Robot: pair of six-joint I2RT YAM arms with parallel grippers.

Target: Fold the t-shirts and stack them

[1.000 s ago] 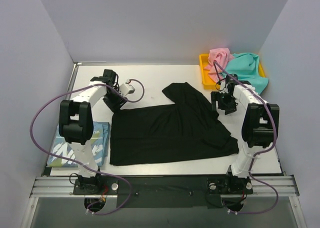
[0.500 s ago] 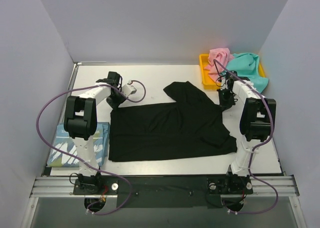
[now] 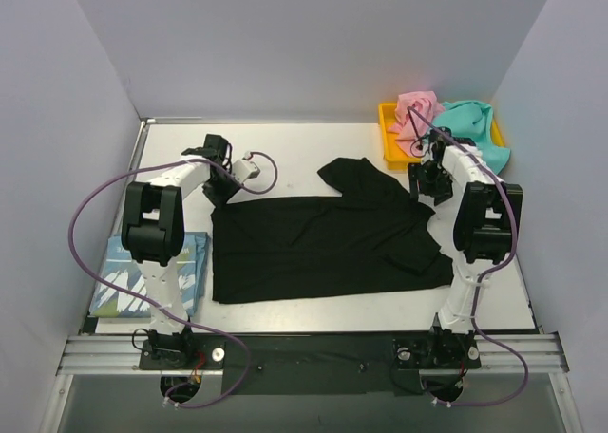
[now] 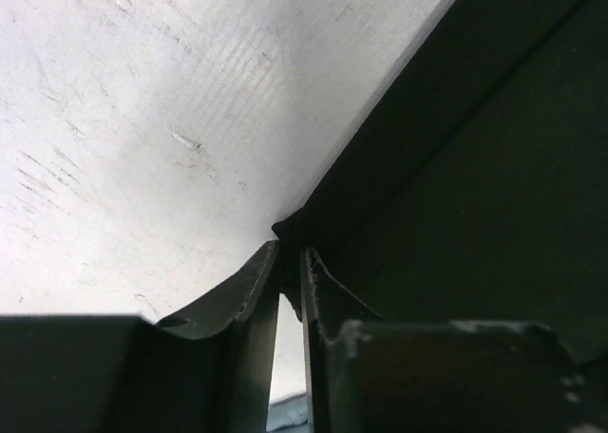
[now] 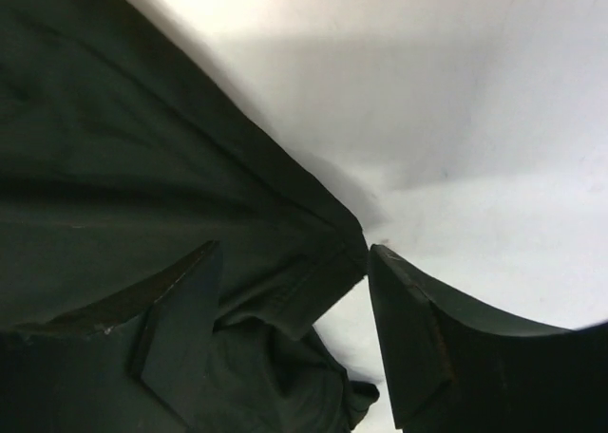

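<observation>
Corners of the black t-shirt (image 3: 323, 248) are being let go, seemingly to flatten it for folding: left gripper (image 4: 290, 258) is releasing one, right gripper (image 5: 294, 262) is straddling another, jaws spread.

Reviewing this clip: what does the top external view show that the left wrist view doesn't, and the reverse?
Only top external: both arms, the whole spread black t-shirt, the pink t-shirt and teal t-shirt in the yellow tray, and a folded light blue t-shirt near the left arm's base. Only left wrist: the left gripper slightly open at the shirt's corner. Both: black cloth on the white table.
</observation>
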